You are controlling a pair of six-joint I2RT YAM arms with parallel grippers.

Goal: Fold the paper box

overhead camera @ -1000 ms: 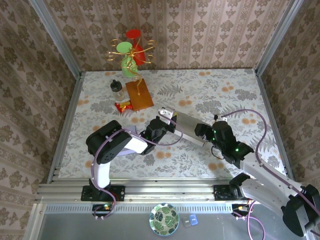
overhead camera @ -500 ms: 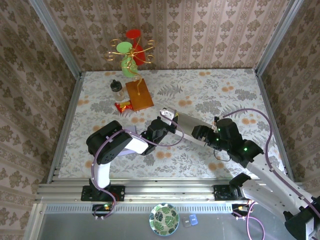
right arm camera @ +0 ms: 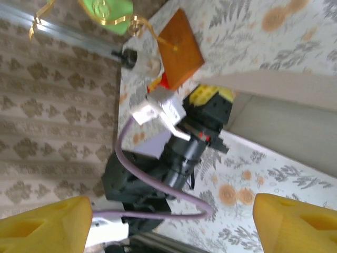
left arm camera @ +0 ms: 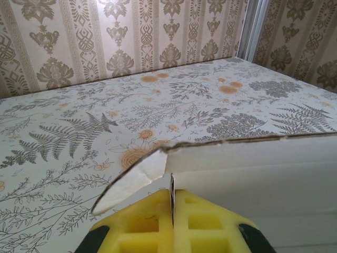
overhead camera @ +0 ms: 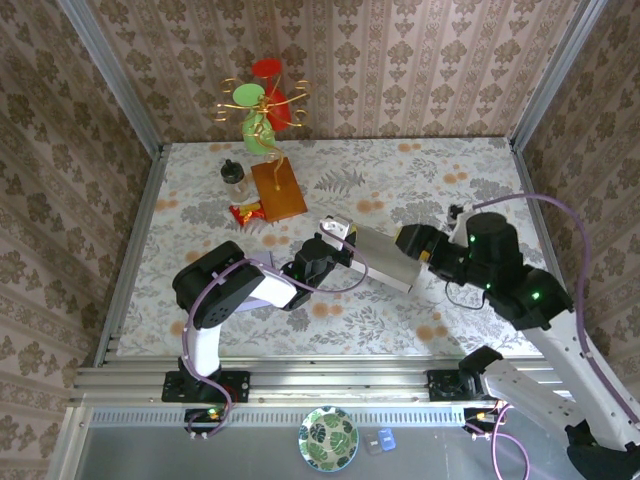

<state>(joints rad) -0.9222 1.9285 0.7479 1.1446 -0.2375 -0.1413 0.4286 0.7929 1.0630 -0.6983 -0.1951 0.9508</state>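
Where the 2 arms meet at the middle of the flowered table [overhead camera: 450, 170], the paper box [overhead camera: 382, 256] lies with its long axis running left to right, slightly slanted. Left gripper [overhead camera: 336, 248]: fingers pressed together on the thin card edge at the box's left end. In the left wrist view the yellow pads [left arm camera: 142, 226] pinch that card just below a curled flap [left arm camera: 131, 182]. Right gripper [overhead camera: 412, 241] sits at the box's right end, jaws spread wide. In its wrist view the 2 yellow fingertips [right arm camera: 47, 221] stand far apart, the box beyond them. Far-left corner of the table: wooden board [overhead camera: 278, 190], small jar [overhead camera: 233, 178], red packet [overhead camera: 247, 211], green-and-red ornament [overhead camera: 262, 105].
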